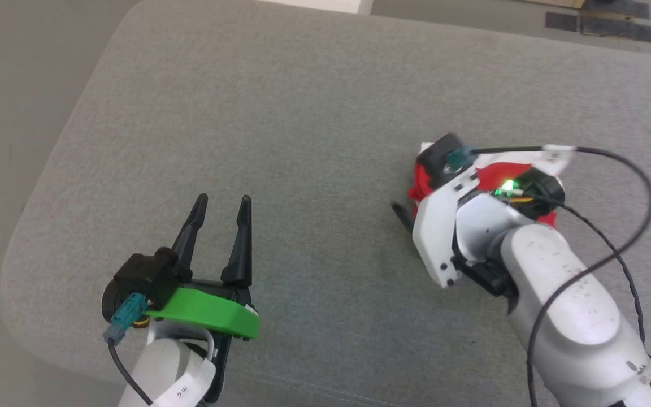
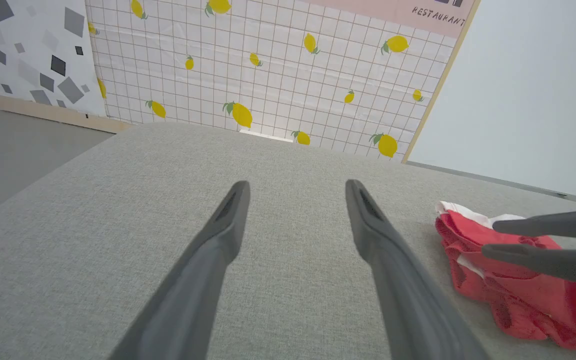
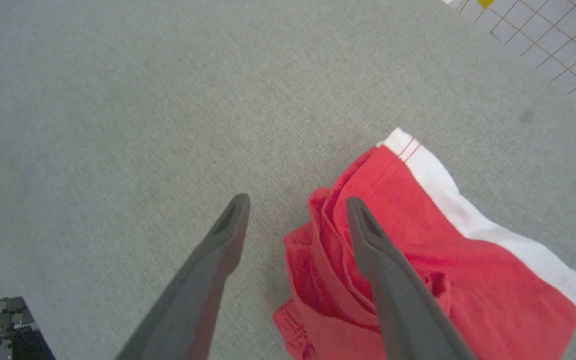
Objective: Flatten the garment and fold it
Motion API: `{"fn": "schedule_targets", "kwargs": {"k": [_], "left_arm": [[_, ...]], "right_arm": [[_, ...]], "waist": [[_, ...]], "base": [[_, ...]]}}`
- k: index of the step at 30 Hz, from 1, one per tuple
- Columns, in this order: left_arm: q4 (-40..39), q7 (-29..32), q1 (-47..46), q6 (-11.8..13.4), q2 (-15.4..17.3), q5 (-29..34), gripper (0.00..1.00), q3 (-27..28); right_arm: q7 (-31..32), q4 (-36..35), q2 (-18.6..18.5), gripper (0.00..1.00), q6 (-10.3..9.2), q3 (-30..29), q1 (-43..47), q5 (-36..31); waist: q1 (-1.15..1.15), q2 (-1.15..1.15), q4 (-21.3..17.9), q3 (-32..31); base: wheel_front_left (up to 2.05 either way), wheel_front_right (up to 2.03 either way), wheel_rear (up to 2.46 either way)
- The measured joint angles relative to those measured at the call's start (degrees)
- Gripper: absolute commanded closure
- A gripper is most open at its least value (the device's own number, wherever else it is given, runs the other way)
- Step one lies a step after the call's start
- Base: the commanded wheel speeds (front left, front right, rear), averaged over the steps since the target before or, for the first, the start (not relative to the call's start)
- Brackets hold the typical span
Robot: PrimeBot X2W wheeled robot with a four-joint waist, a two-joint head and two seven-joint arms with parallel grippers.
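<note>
the garment (image 3: 408, 220) lies bunched on the grey padded surface (image 3: 118, 100), white stripe along one edge. the right gripper (image 3: 295, 200) stands spread wide at its crumpled end, gripping nothing, one finger over the cloth. the left gripper (image 2: 295, 184), well apart, is wide and empty.

Lemon-print tiled wall (image 2: 268, 75), grey floor (image 2: 13, 150)

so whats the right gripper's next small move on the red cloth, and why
Probably lower the right gripper and pinch the crumpled edge of the garment: its jaws stand open astride that edge, and the cloth lies bunched, not flat. The left gripper hovers open well aside.
</note>
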Motion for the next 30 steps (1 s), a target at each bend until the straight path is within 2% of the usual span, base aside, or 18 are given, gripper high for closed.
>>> {"fn": "schedule_targets", "kwargs": {"k": [5, 8, 14, 24, 30], "left_arm": [[0.2, 0.0, 0.6, 0.0, 0.0, 0.5, 0.0, 0.8], [0.2, 0.0, 1.0, 0.0, 0.0, 0.6, 0.0, 1.3], [0.2, 0.0, 2.3, 0.0, 0.0, 0.7, 0.0, 2.8], [0.0, 0.0, 4.1, 0.0, 0.0, 1.0, 0.0, 3.9], [-0.2, 0.0, 5.4, 0.0, 0.0, 2.0, 0.0, 4.6]], "right_arm": [[-8.6, -6.9, 0.3, 0.0, 0.0, -4.6, 3.1, 1.4], [-16.1, -11.5, 1.0, 0.0, -0.01, -9.3, 7.0, 1.2], [-28.8, -16.6, 3.1, 0.0, -0.01, -17.2, 15.7, -0.7], [-45.2, -15.5, 4.3, 0.0, -0.01, -25.8, 25.9, -2.6], [-49.1, -14.2, 4.4, 0.0, -0.01, -27.1, 30.8, -6.1]], "waist": [[0.0, 0.0, -1.8, -1.7], [0.0, 0.0, -3.3, -2.9], [0.0, 0.0, -6.6, -5.4], [0.0, 0.0, -12.1, -8.6], [0.0, 0.0, -14.1, -10.1]], "base": [[0.0, 0.0, 0.0], [0.0, 0.0, 0.0], [0.0, 0.0, 0.0], [0.0, 0.0, 0.0], [0.0, 0.0, 0.0]]}}
